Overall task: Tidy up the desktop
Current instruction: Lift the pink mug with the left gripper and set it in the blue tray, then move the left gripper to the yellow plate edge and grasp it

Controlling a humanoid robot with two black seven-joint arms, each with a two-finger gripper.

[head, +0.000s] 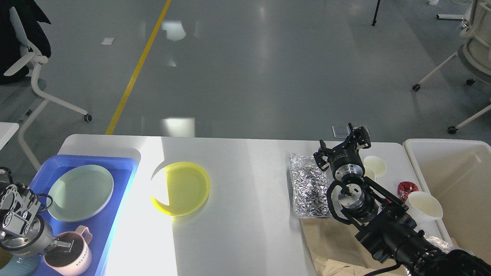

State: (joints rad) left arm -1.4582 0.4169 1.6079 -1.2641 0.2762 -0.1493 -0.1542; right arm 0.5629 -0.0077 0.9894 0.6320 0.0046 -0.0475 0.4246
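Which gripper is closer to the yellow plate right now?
Left. The left gripper is at the pink mug, a tray-width left of the yellow plate; the right gripper hangs far right, past the foil bag.

Tray [115, 168] sits at desktop's [245, 230] far left edge; plate [80, 192] in its rear half, mug [71, 257] in its front corner w/ left gripper [63, 245] at mug rim. Dish [180, 188] just right of tray, on desktop. Foil bag [308, 184] right of centre; right gripper [341, 147] above its rear right corner. Two cups [378, 165] [424, 207] further right, wrapper [407, 188] btwn them. Bin [452, 184] off right edge. Paper [330, 241] in front of bag.
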